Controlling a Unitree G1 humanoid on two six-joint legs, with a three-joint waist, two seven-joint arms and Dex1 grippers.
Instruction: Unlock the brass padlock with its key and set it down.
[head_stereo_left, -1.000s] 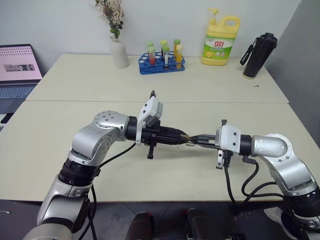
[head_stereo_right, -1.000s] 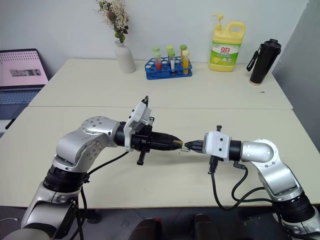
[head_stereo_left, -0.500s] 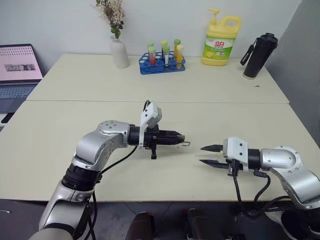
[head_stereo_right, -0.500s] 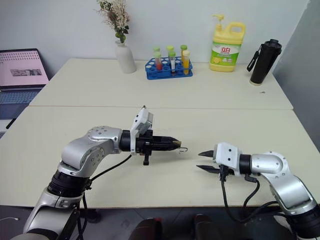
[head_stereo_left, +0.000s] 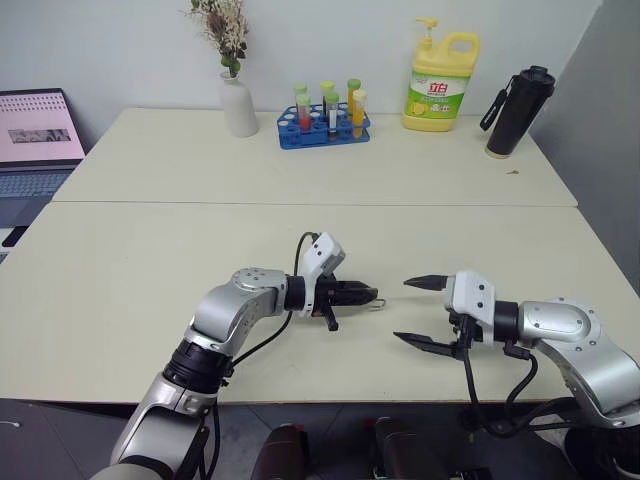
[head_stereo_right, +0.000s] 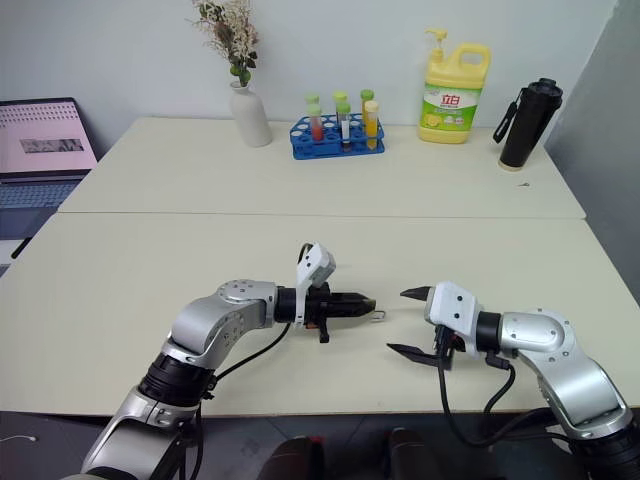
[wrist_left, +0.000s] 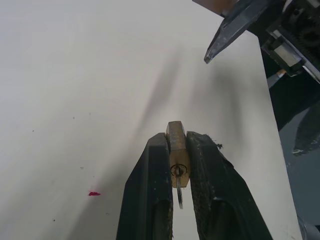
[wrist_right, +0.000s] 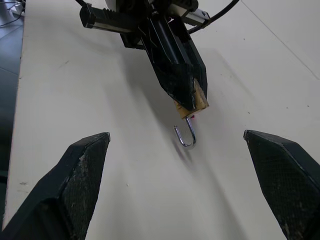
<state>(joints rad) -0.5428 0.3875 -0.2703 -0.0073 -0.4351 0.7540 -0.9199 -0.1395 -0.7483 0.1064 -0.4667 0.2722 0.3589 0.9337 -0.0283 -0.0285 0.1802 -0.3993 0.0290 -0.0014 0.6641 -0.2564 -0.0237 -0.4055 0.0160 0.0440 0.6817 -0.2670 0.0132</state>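
The right gripper (head_stereo_left: 416, 312) has let go and backed off, jaws wide and empty. The left gripper (head_stereo_left: 371, 296) keeps the padlock (wrist_right: 192, 102) clamped low over the table (head_stereo_left: 130, 260) — shackle sprung open, key (wrist_left: 178, 190) in its base. Bottles stand at twelve o'clock; only the set-down seems left.

The brass padlock (wrist_right: 191, 101) sits between the left claw's (head_stereo_left: 366, 295) fingers, above the worktop (head_stereo_left: 120, 260), the key (wrist_left: 178, 186) in it. The right claw (head_stereo_left: 418, 312) lies just right of it, apart.

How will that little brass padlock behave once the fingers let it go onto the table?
The brass padlock looks blocky and flat-sided, so it will probably settle flat, not roll. Its shackle hangs open like a hook, so it may swing or snag. Being metal, it seems stiff and dense.
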